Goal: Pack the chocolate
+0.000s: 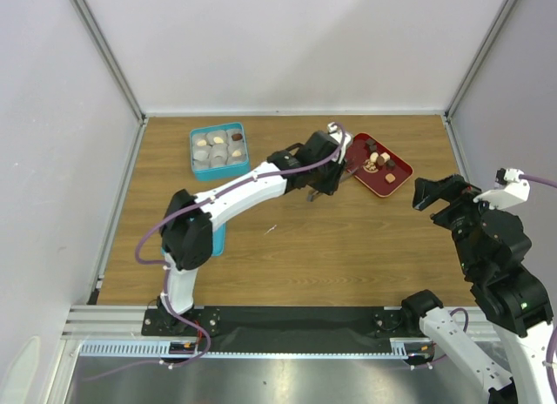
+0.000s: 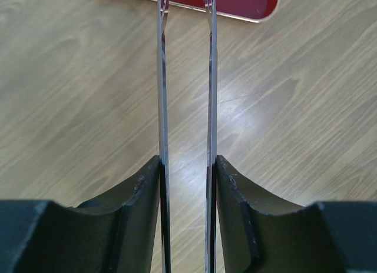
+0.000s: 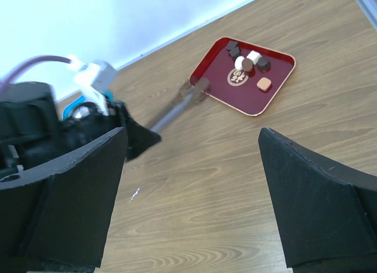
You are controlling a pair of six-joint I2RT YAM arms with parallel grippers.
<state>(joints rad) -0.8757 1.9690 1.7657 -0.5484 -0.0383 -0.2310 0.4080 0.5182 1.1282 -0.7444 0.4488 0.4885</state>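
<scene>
Several chocolates (image 1: 377, 160), brown, tan and cream, lie on a red tray (image 1: 399, 185) at the back right; they also show in the right wrist view (image 3: 247, 62) on the tray (image 3: 244, 108). More chocolates (image 1: 218, 141) sit in paper cups in a teal box (image 1: 219, 126). My left gripper (image 1: 324, 186) holds long metal tongs (image 1: 341, 175) that point at the tray's near-left edge. In the left wrist view the gripper (image 2: 187, 161) holds the two blades (image 2: 162, 79) apart; their tips are cut off at the tray (image 2: 247, 2). My right gripper (image 1: 431, 193) is open and empty (image 3: 191, 132).
A teal lid (image 1: 218, 240) lies partly under the left arm. A small white speck (image 1: 271, 229) lies on the wooden table. Grey walls close in the table at the back and both sides.
</scene>
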